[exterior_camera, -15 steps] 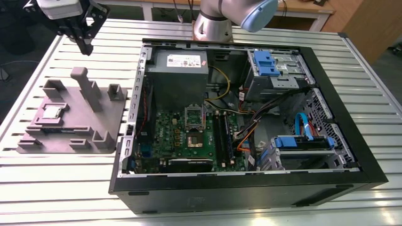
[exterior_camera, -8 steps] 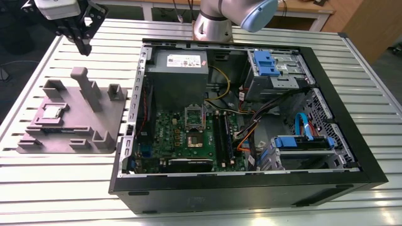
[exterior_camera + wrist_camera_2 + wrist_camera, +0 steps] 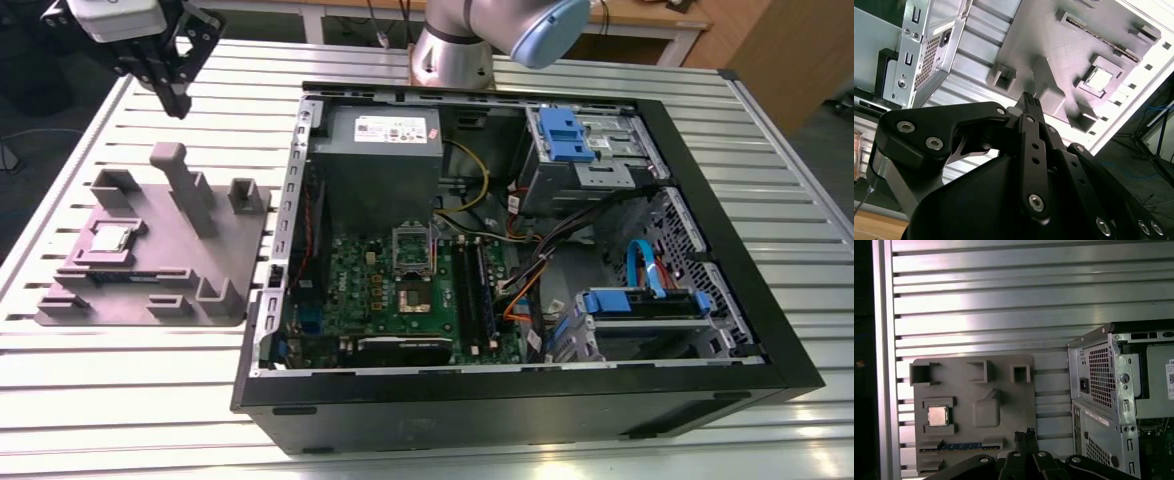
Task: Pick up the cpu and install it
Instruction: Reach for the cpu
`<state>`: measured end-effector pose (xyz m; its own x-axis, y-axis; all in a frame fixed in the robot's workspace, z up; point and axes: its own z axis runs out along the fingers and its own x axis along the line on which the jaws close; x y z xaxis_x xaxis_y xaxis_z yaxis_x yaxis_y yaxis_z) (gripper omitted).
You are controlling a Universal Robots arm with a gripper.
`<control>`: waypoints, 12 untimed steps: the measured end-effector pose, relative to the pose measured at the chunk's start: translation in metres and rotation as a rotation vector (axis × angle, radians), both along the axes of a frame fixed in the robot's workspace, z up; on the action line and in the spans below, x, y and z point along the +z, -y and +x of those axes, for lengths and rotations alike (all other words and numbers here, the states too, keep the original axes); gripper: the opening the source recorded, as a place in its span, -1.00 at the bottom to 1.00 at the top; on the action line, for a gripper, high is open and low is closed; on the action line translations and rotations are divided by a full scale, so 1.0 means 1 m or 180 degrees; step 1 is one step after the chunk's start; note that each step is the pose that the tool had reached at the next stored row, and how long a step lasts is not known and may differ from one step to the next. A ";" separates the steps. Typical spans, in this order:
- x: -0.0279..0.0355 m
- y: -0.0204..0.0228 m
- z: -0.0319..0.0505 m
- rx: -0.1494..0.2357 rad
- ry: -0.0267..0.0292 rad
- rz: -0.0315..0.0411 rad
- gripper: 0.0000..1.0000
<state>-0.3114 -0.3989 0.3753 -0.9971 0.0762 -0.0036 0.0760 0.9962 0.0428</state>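
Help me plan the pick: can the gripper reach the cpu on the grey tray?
Probably yes: the cpu lies uncovered in its recess on the grey tray, the gripper hangs above the table nearby, though the tray's tall grey post stands between them.

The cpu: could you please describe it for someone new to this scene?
On the exterior view's left, beside the open computer case, lies a grey holder tray. The cpu sits in its square recess: the only shiny silver square among grey blocks.

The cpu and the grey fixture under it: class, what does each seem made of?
The cpu: shiny silver-grey top, so probably metal, with a thin pale rim. The fixture: matte, uniform grey, blocky moulded posts and pockets, so likely plastic.
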 end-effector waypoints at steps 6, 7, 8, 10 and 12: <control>-0.0005 0.0000 -0.0018 0.0000 -0.0004 0.0000 -0.79; -0.0005 0.0000 -0.0021 0.0000 -0.0005 0.0000 -0.79; -0.0006 0.0000 -0.0024 0.0000 -0.0006 0.0000 -0.79; -0.0008 0.0000 -0.0030 0.0000 -0.0007 0.0000 -0.79; -0.0009 0.0000 -0.0037 0.0000 -0.0008 0.0000 -0.79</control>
<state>-0.3151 -0.3990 0.3744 -0.9971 0.0762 -0.0012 0.0761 0.9962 0.0426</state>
